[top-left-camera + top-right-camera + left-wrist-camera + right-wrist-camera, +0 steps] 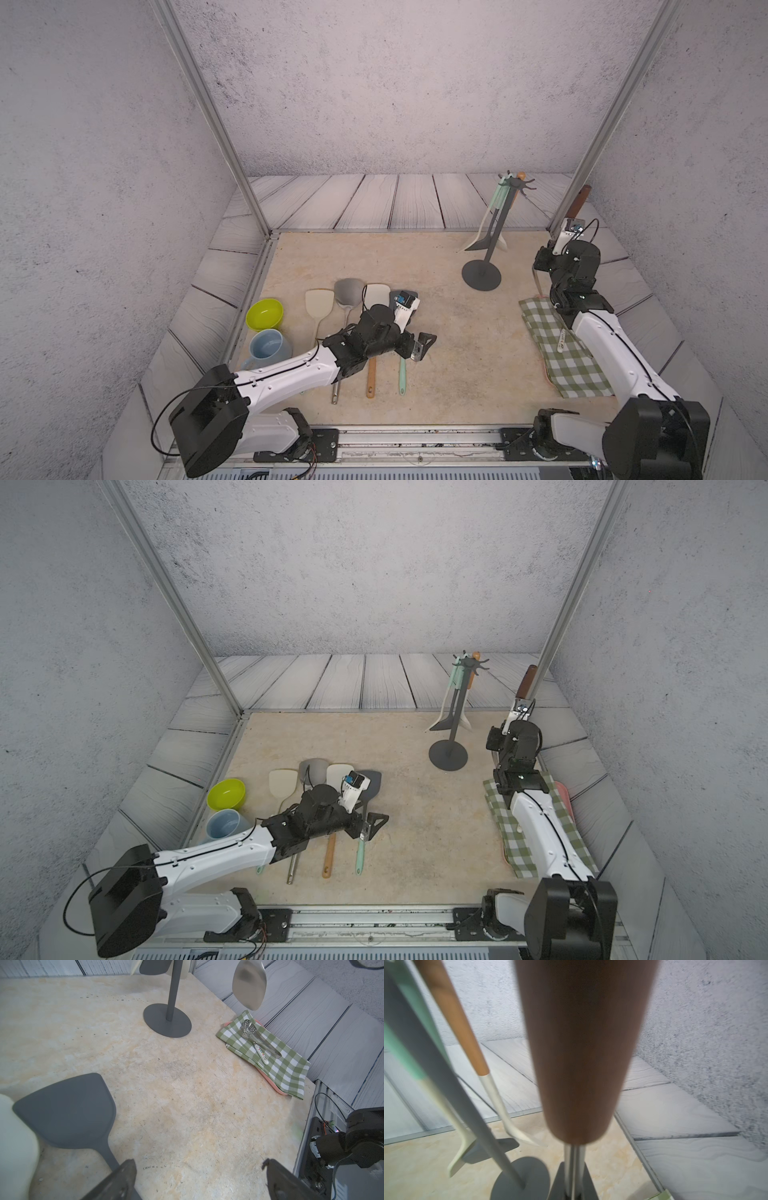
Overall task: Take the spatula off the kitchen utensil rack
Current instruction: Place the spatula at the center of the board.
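Note:
The kitchen utensil rack stands at the back right of the table, and its grey pole appears in both wrist views. My right gripper is shut on the steel shaft of a spatula with a dark brown wooden handle. The spatula hangs to the right of the rack, apart from its hooks. Its steel blade hangs above the table. My left gripper is open and empty, low over the table's middle.
A mint-handled utensil and a light-wood-handled one hang on the rack. Several spatulas lie in a row under my left arm, beside a green bowl and a blue mug. A checked cloth with tongs lies at the right.

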Available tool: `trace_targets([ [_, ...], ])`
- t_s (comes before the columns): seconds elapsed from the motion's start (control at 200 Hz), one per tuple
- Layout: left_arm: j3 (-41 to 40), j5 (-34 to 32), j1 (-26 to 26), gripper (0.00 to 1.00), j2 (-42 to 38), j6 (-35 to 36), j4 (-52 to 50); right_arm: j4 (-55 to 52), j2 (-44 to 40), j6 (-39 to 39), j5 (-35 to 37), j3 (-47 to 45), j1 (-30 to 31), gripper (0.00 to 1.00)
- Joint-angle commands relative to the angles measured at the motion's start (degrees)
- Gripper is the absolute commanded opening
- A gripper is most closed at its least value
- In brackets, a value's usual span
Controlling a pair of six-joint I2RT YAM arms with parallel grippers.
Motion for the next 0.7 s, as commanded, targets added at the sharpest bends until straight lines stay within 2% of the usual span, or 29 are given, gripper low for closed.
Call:
trace_targets([
  [0.0, 1.16, -1.03, -0.38, 0.99, -3.39, 0.07, -1.56, -2.76, -4.36, 3.96, -9.97, -2.09, 0.16, 0.00],
  [0.185, 0.25, -2.57, -0.40, 0.99, -9.51, 0.72, -3.37, -2.25, -8.22, 9.17, -22.61, -7.16, 0.96, 0.00],
  [0.3, -0.25, -5.17, -0.37, 0.99, -12.80, 1.67, -4.91, -2.14, -8.87, 9.27, -27.61, -8.93, 4.16, 0.00],
  [0.575, -0.96, -9.85, -0.30, 0.99, -19.19, 0.39, -6.53, -6.55, -6.52, -2.75, -25.30, -9.83, 21.24, 0.00],
  [0.696, 2.30, -11.97, -0.02, 0.99, -20.94, -2.45, -10.78, -10.75, -5.01, -9.09, -21.69, -8.24, 26.92, 0.00],
])
